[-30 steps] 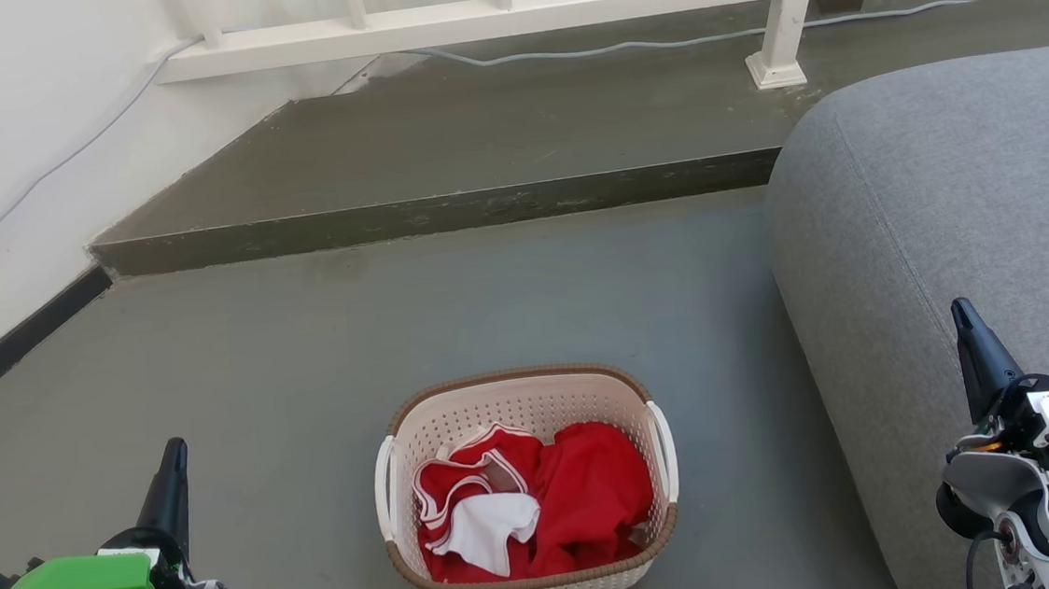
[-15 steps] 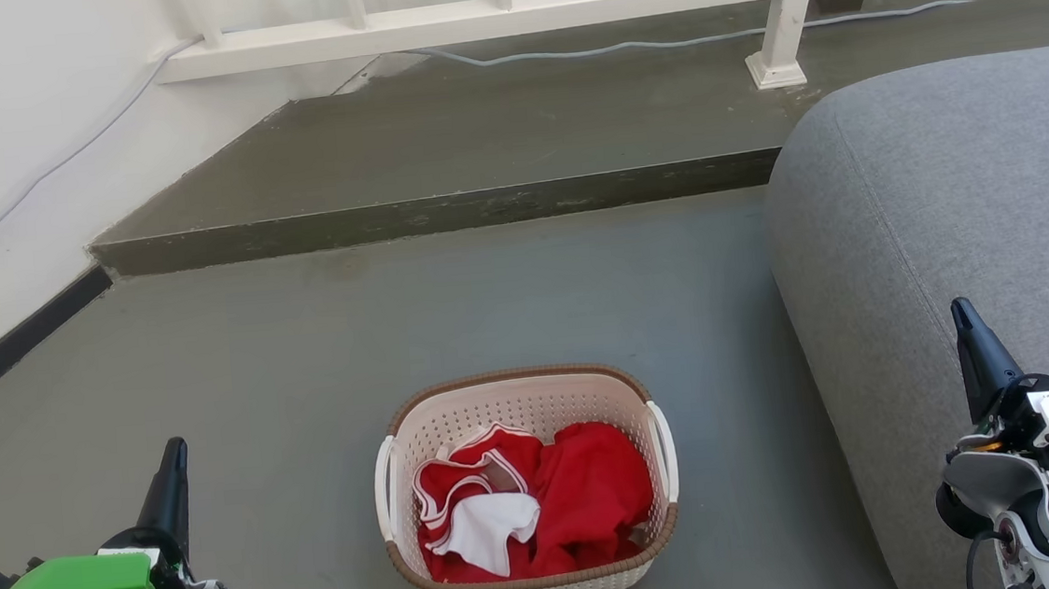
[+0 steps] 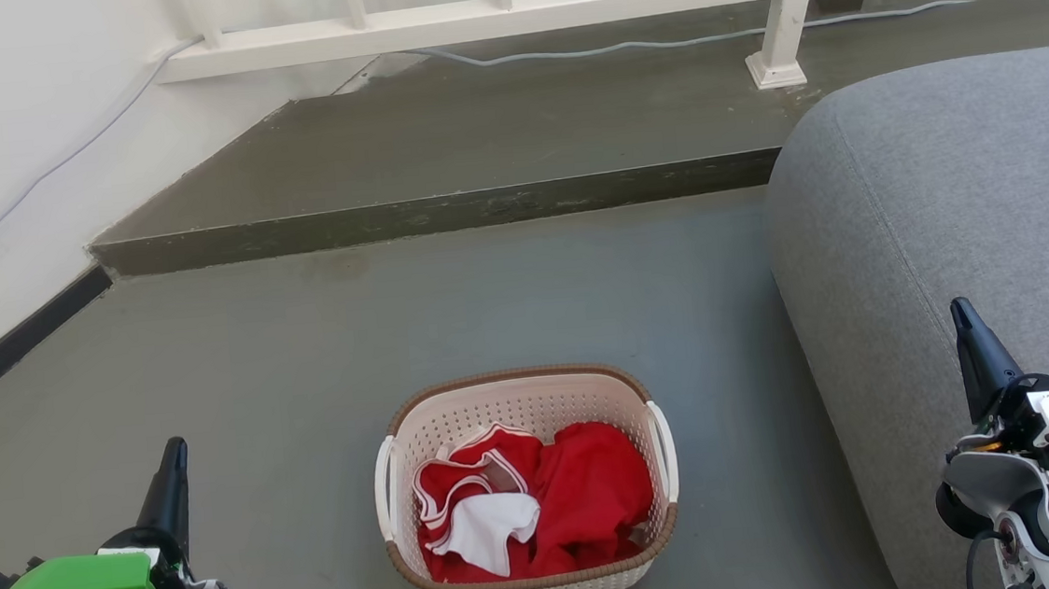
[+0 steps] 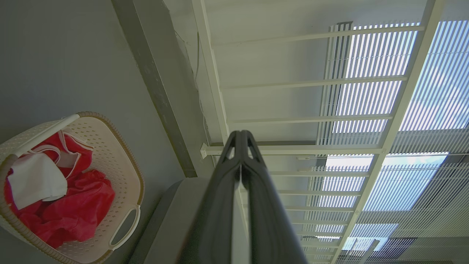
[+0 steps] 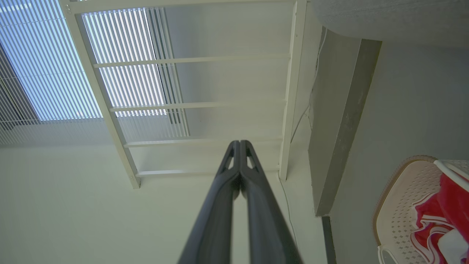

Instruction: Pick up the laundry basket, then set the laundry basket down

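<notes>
1. The laundry basket [image 3: 524, 405] sits on the grey floor [image 3: 304, 349], between the 2 arms and near a grey fabric sofa [image 3: 947, 186].
2. It is rounded-rectangular, of cream perforated plastic with a brown woven-look rim band. Red clothes [image 3: 596, 495] and a white cloth [image 3: 492, 531] lie crumpled inside.
3. I judge it light and fairly stiff, though the thin walls may flex and the smooth plastic could slip.
4. The white loops, left handle [image 3: 384, 488] and right handle [image 3: 664, 452], look like the best hold, 1 per arm, to keep it level.
5. The left jaws and right jaws are both pressed together, holding nothing, well apart from the basket.
</notes>
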`<state>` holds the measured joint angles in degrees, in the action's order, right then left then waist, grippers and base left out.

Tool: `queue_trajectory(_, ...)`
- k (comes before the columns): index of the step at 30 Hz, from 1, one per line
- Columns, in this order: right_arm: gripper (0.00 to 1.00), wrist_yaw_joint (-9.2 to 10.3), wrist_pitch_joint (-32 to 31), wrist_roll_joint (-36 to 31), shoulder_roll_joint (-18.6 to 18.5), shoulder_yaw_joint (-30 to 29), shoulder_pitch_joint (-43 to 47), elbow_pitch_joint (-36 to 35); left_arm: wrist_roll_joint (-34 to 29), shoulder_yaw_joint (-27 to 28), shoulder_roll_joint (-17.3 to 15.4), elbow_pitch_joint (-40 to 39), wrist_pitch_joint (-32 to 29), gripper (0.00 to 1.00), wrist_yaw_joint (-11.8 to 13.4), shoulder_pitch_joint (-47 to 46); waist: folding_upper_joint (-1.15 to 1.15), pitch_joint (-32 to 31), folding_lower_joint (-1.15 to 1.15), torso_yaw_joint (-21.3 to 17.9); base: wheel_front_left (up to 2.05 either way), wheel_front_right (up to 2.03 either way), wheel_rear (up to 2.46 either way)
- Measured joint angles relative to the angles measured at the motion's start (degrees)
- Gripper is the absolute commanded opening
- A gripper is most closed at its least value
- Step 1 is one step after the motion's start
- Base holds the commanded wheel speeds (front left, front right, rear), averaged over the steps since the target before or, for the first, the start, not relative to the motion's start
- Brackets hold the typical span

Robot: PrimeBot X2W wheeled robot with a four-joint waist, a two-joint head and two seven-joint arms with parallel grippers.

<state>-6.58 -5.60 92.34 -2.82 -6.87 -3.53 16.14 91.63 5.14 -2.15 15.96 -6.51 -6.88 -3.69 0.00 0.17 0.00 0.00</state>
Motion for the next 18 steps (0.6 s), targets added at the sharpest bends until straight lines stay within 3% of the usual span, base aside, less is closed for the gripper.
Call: queue_trajectory(18,0.00,-0.23,0.00,0.00,0.01,-0.02,-0.01,-0.02,0.00,-0.01,0.00,-0.02,0.00,0.00,0.00,0.00,0.00,0.00,0.00,0.00,0.00,0.00,0.00)
